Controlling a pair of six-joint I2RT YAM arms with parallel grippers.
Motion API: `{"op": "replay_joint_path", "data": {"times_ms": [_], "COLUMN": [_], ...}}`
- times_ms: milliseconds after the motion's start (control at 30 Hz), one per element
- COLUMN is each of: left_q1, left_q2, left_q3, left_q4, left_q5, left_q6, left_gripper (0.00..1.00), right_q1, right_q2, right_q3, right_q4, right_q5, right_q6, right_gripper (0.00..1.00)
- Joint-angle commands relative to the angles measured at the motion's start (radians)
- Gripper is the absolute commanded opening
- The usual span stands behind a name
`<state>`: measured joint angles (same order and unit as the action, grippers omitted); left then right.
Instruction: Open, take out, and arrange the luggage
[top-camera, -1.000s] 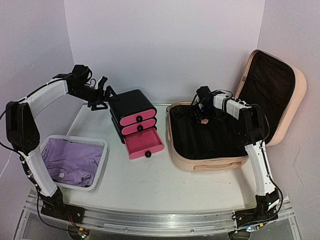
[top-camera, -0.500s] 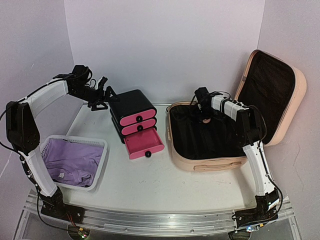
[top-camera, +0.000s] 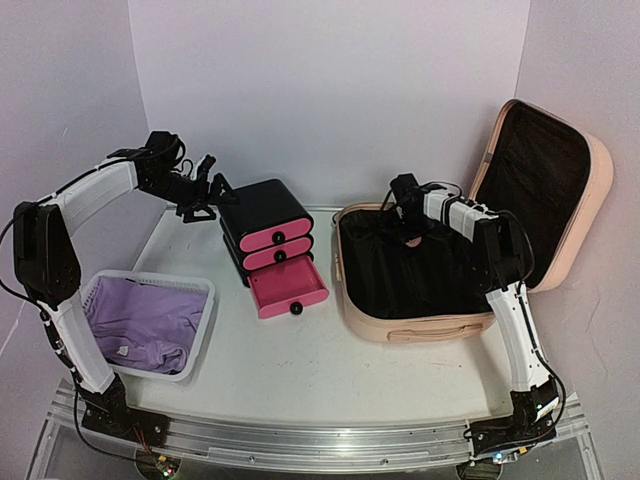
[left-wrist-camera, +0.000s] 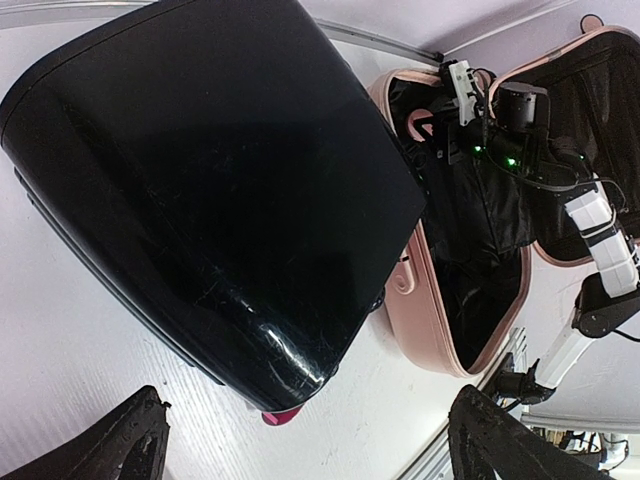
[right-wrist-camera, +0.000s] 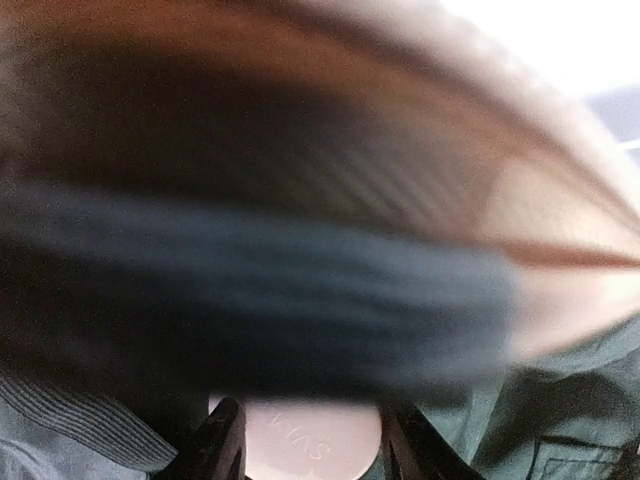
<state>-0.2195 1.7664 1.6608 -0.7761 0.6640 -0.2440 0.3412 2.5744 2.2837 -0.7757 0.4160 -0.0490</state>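
Observation:
The luggage (top-camera: 420, 325) lies open on the right, its peach-pink lid (top-camera: 590, 200) standing up and its black lining exposed; in the left wrist view its shell (left-wrist-camera: 440, 320) shows at right. My right gripper (top-camera: 410, 236) reaches into the back of the case. In the right wrist view its fingers (right-wrist-camera: 225, 440) press both sides of a small pink round item (right-wrist-camera: 310, 440) with raised lettering, under a blurred dark strap (right-wrist-camera: 260, 300). My left gripper (top-camera: 213, 190) hovers open at the left side of the black drawer box (top-camera: 262, 212), with nothing between its fingertips (left-wrist-camera: 110, 445).
The black-and-pink drawer box (left-wrist-camera: 200, 180) stands at mid-table with its bottom drawer (top-camera: 290, 285) pulled out. A white mesh basket (top-camera: 205, 300) holding purple cloth (top-camera: 140, 320) sits at front left. Walls close in on the back and both sides.
My right gripper's jaws have narrowed onto the pink round item and it has shifted slightly to the right. The left arm has not moved.

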Motion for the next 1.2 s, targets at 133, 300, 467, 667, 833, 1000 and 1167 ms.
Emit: {"op": "replay_joint_path", "data": {"times_ms": [133,300,467,667,833,1000,1167], "left_q1": [0.005,0.005,0.005,0.005,0.006,0.005,0.005], "left_q2": [-0.013,-0.016,-0.014,-0.005,-0.005,-0.001,-0.007], "left_q3": [0.004,0.004,0.004,0.004,0.003,0.004,0.005], "left_q4": [0.03,0.03,0.03,0.03,0.03,0.03,0.029], "left_q5": [0.022,0.022,0.025,0.025,0.018,0.026,0.018], "left_q6": [-0.003,-0.003,-0.003,-0.003,-0.001,-0.003,0.0], "left_gripper": [0.98,0.98,0.98,0.98,0.98,0.98,0.98], "right_q1": [-0.007,-0.007,-0.018,-0.07,-0.124,-0.149,-0.153], "right_q2": [-0.189,-0.237,-0.275,-0.231,-0.237,-0.201,-0.205], "right_q3": [-0.124,-0.204,-0.264,-0.222,-0.283,-0.291,-0.316], "right_q4": [0.008,0.023,0.023,0.009,0.045,0.114,0.157], "right_q5": [-0.05,-0.054,-0.076,-0.239,-0.355,-0.482,-0.497], "right_q6": [0.091,0.111,0.218,0.43,0.625,0.684,0.695], "right_gripper": [0.45,0.45,0.5,0.66,0.58,0.48,0.45]}}
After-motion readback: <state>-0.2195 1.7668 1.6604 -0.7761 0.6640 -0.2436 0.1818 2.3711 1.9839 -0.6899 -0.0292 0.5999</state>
